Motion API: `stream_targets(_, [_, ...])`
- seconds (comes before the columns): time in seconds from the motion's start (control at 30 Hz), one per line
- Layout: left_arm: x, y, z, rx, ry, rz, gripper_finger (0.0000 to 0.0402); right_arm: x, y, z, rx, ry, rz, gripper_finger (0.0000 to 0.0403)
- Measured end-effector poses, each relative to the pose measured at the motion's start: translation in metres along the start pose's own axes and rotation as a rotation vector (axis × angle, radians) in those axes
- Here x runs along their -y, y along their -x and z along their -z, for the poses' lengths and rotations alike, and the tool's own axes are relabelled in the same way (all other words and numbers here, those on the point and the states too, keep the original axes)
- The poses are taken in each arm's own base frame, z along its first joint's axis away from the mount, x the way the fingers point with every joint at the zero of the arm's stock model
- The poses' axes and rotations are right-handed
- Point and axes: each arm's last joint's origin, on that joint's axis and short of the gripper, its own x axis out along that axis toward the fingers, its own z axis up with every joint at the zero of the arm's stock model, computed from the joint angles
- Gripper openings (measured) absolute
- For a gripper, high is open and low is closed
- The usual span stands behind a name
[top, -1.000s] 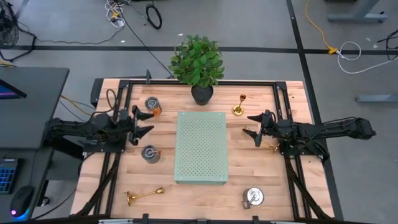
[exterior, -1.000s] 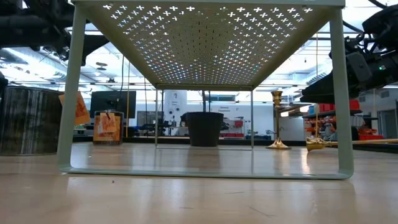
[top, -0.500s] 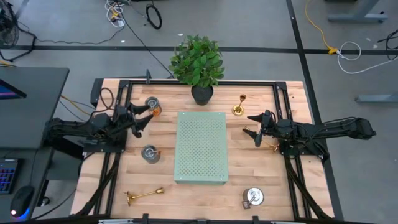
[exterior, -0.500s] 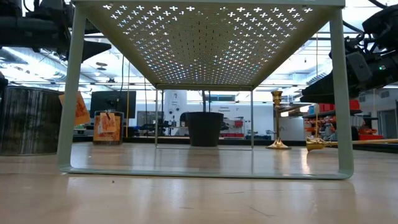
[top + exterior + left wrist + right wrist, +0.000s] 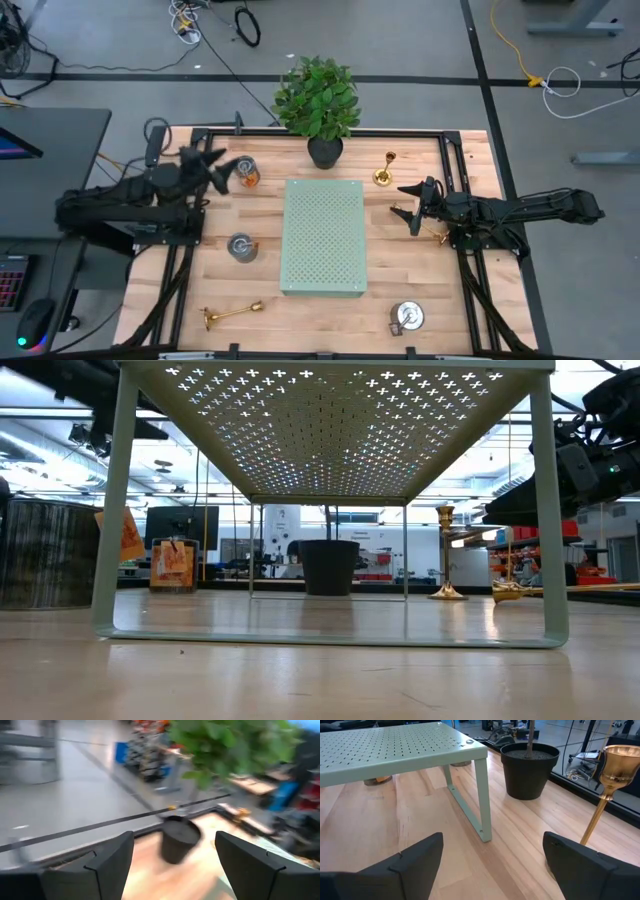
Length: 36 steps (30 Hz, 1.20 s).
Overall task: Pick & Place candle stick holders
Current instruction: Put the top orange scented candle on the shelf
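Three squat silver candle stick holders stand on the table: far left (image 5: 245, 170), middle left (image 5: 241, 247) and near right (image 5: 407, 317). One gold holder (image 5: 383, 172) stands upright at the far right, also visible in the right wrist view (image 5: 610, 790). A second gold holder (image 5: 230, 313) lies on its side at the near left, and a third (image 5: 437, 236) lies beside the right arm. My left gripper (image 5: 218, 172) hangs open in the air, just left of the far-left silver holder. My right gripper (image 5: 408, 202) is open and low, right of the green board.
The pale green perforated board (image 5: 322, 236) stands on legs mid-table. A black-potted plant (image 5: 323, 148) sits at the far edge behind it. Black frame rails (image 5: 470, 280) run along both sides of the table. Bare wood lies open between the board and each arm.
My left gripper has risen and moved toward the table's far edge, tipping up from a downward slant to nearly level. It now faces the plant pot, and its fingers have stayed open. No candle stick holder has moved.
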Motion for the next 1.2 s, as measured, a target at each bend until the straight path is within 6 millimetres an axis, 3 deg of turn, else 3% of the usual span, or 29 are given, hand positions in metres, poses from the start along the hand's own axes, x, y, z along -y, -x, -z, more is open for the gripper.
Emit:
stream_targets(0.17, [0.005, -0.013, -0.037, -0.107, -0.095, -0.206, 0.0291, 0.0, 0.0, 0.0, 0.001, 0.0, 0.0, 0.0348])
stream_targets(0.3, [0.006, -0.035, -0.064, -0.228, -0.125, -0.337, 0.0291, 0.0, 0.0, 0.0, 0.0, 0.0, 0.0, 0.0348])
stream_targets(0.53, [-0.015, -0.083, -0.101, -0.55, -0.044, -0.408, 0.0291, 0.0, 0.0, 0.0, 0.0, 0.0, 0.0, 0.0348])
stream_targets(0.73, [-0.04, -0.127, -0.094, -0.894, 0.015, -0.449, 0.0291, 0.0, 0.0, 0.0, 0.0, 0.0, 0.0, 0.0348])
stream_targets(0.87, [-0.044, -0.148, -0.083, -1.026, 0.053, -0.38, 0.0291, 0.0, 0.0, 0.0, 0.0, 0.0, 0.0, 0.0348])
stream_targets(1.03, [-0.045, -0.164, -0.071, -1.104, 0.023, -0.357, 0.0291, 0.0, 0.0, 0.0, 0.0, 0.0, 0.0, 0.0348])
stream_targets(1.2, [-0.046, -0.167, -0.067, -1.135, 0.007, -0.348, 0.0291, 0.0, 0.0, 0.0, 0.0, 0.0, 0.0, 0.0348])
